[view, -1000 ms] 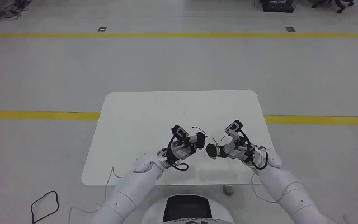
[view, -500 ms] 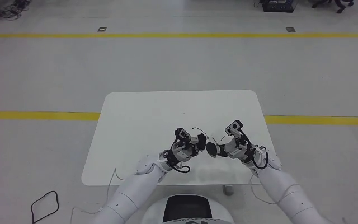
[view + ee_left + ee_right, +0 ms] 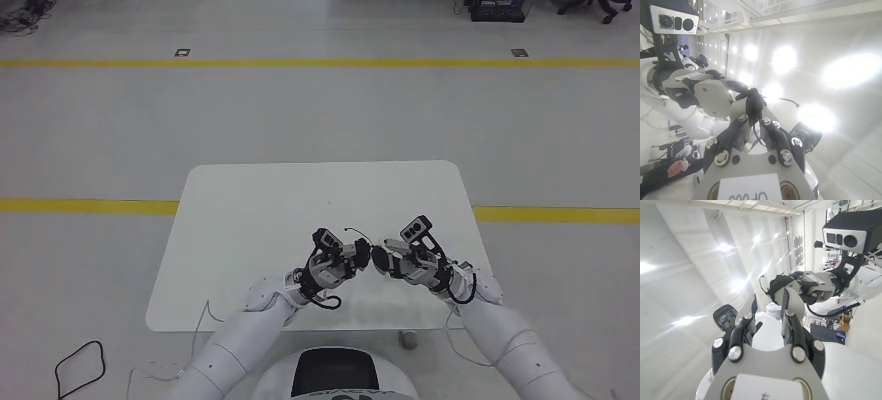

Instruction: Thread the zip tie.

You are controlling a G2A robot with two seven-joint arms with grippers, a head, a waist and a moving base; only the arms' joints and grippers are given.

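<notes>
Top view: we log the left end effector (image 3: 358, 252) clamped on the black zip tie (image 3: 351, 232) above the white bench (image 3: 250, 200). Our right end effector (image 3: 379, 257) gapes open just beside it; yellow floor tape (image 3: 300, 63) runs beyond.

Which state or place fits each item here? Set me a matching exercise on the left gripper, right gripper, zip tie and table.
Column one:
1. left gripper
2. right gripper
3. zip tie
4. table

Column two:
A. white, below both arms
B. open, holding nothing
C. thin and black, curving free at one end
D. shut on the zip tie

Pairs: 1-D, 2-B, 3-C, 4-A.
</notes>
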